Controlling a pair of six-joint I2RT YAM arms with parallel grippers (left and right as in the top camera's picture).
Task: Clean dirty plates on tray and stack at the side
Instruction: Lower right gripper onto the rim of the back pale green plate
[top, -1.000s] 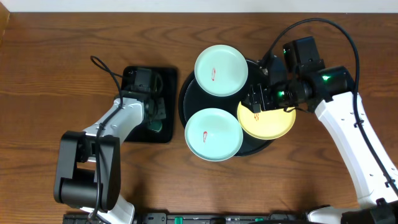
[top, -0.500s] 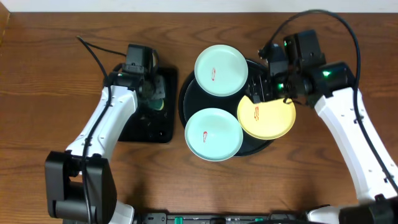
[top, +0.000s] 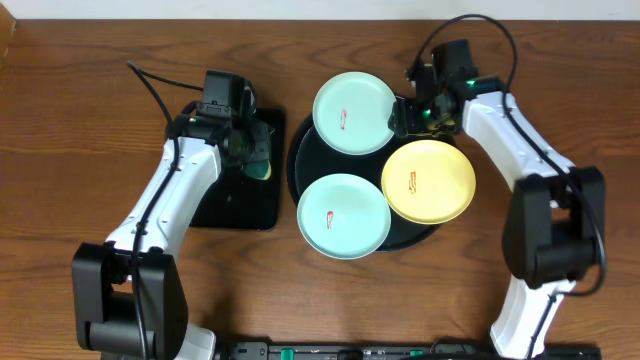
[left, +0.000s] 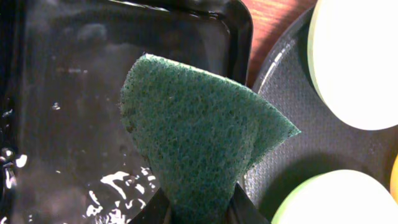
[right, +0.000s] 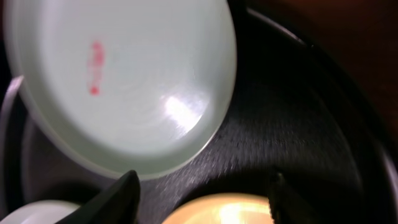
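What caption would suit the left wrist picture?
Left gripper pinching a green scouring pad over the wet rectangular tray, round tray with plates alongside.

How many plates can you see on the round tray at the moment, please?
3. One mint-blue plate at the far edge of the round black tray, a second mint-blue plate at its near edge, and the yellow plate on its right side. None seems hidden.
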